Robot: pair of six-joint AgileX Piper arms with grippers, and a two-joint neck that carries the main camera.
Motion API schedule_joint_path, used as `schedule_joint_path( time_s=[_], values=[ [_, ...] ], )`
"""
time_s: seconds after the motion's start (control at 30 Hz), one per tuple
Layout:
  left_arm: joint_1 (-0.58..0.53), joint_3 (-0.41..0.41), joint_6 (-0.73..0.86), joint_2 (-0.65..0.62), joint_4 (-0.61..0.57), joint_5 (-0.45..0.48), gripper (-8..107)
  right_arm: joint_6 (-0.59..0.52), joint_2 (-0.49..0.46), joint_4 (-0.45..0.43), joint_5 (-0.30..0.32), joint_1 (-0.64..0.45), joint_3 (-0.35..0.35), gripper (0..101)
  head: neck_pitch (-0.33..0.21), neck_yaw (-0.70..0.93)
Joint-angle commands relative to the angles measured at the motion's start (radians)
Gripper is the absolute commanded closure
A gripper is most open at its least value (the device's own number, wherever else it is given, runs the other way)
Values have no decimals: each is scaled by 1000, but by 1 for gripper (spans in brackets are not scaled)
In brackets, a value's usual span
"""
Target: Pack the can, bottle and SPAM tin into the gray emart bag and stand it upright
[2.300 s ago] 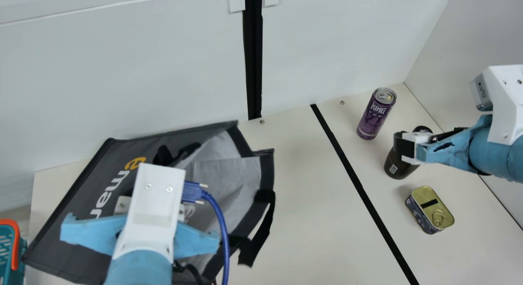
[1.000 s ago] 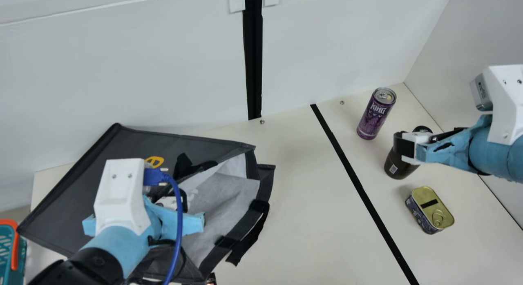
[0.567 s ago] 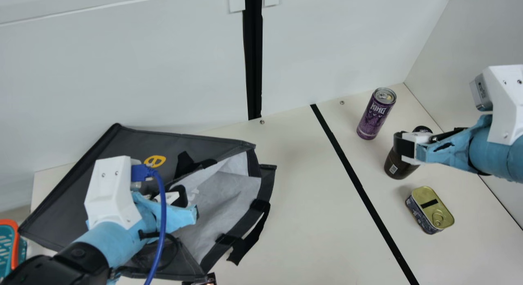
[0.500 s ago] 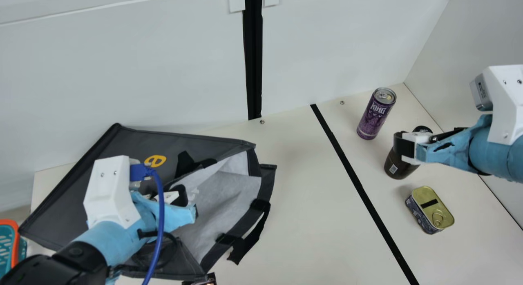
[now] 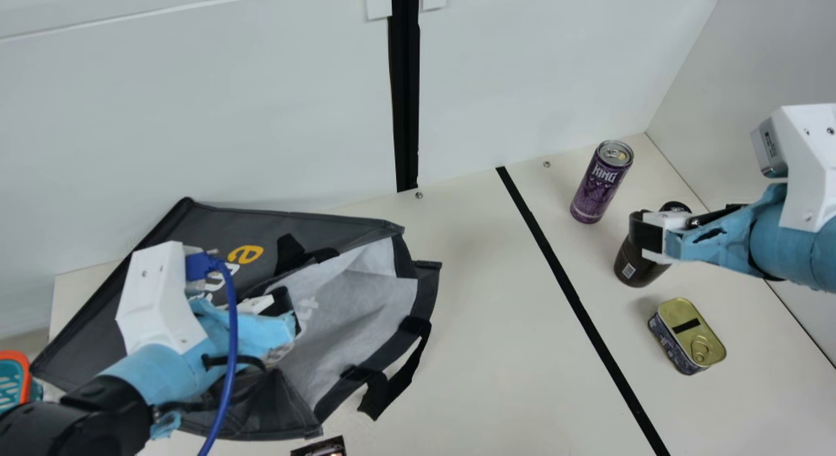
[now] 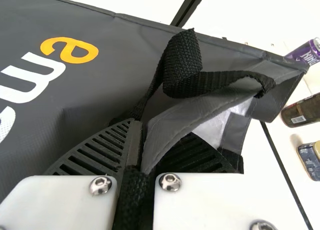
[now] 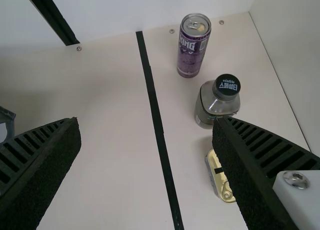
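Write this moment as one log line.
left gripper: pinching bag | right gripper: open, empty | can, bottle, tin: on table | bag: lying down

- Cream table (image 5: 483,351); black stripe (image 5: 562,266) left of the bottle (image 5: 635,265)
- Can (image 5: 601,181) behind the bottle
- SPAM tin (image 5: 702,325) in front of it
- Gray bag (image 5: 85,338) well left

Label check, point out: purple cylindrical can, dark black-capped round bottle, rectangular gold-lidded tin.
Purple cylindrical can (image 5: 599,186): main view, middle of printed side.
Dark black-capped round bottle (image 7: 217,104): right wrist view, shoulder below cap.
Rectangular gold-lidded tin (image 5: 688,336): main view, middle of lid.
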Motion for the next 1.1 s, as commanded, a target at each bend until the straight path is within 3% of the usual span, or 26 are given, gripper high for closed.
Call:
schedule_joint_path(
  time_s=[0.0, 1.07],
  values=[
    [5, 0, 14, 2, -18, -2, 107, 0, 0, 0, 0, 0, 0, 6, -23, -2],
    [19, 0, 57, 3, -58, -8, 107, 0, 0, 1, 0, 0, 0, 6, -23, -2]
  ],
)
